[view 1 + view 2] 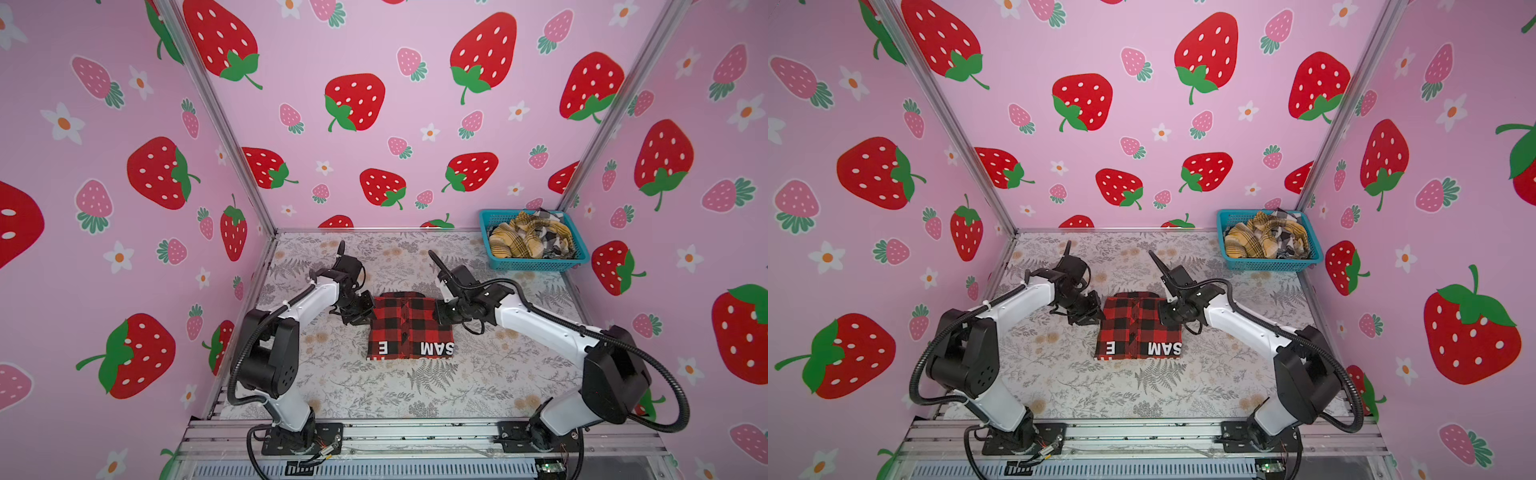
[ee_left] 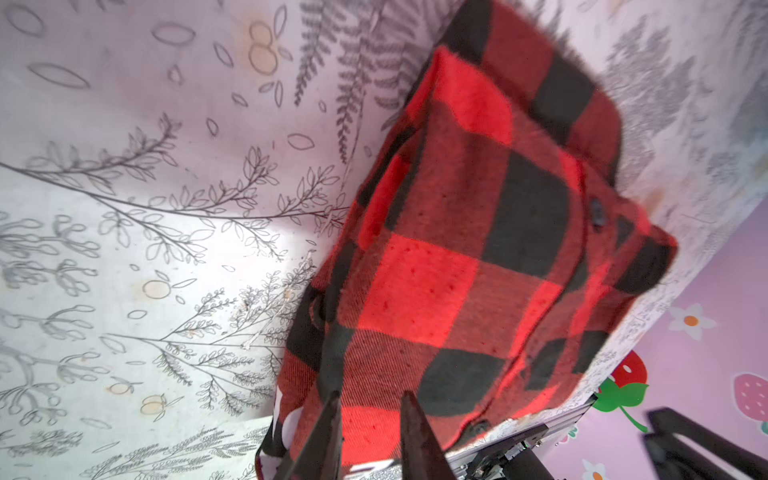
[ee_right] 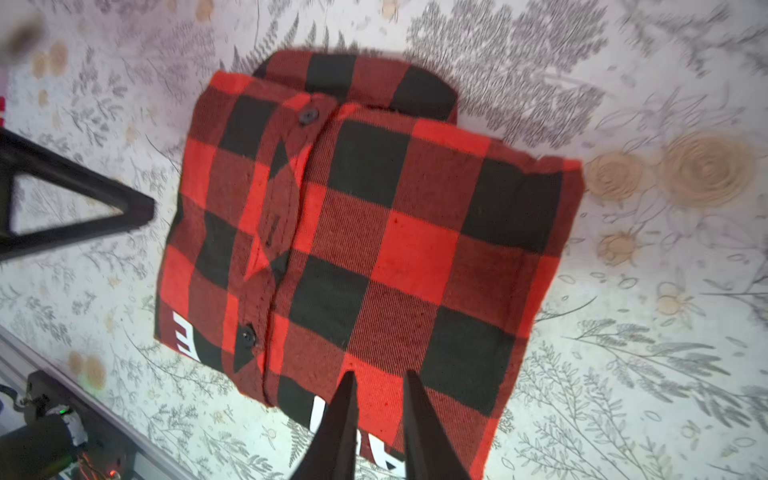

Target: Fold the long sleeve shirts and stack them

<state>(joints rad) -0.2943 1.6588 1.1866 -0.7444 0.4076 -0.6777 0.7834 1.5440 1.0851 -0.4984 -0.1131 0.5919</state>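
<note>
A red-and-black check long sleeve shirt (image 1: 409, 328) (image 1: 1138, 328) lies folded into a rectangle mid-table, white letters along its near edge. My left gripper (image 1: 362, 312) (image 1: 1091, 313) is at the shirt's left edge. In the left wrist view its gripper (image 2: 370, 395) stands slightly open over the cloth (image 2: 457, 249), with nothing pinched. My right gripper (image 1: 441, 311) (image 1: 1163, 313) is at the shirt's right edge. The right wrist view shows this gripper (image 3: 380, 374) narrowly open above the fabric (image 3: 365, 232). A mustard-yellow plaid shirt (image 1: 515, 243) and a black-and-white plaid one (image 1: 550, 239) lie crumpled in the basket.
The turquoise mesh basket (image 1: 536, 264) (image 1: 1266, 262) stands in the back right corner of the table. Pink strawberry walls close in the table on the left, back and right. An aluminium rail (image 1: 415, 432) with both arm bases runs along the front edge.
</note>
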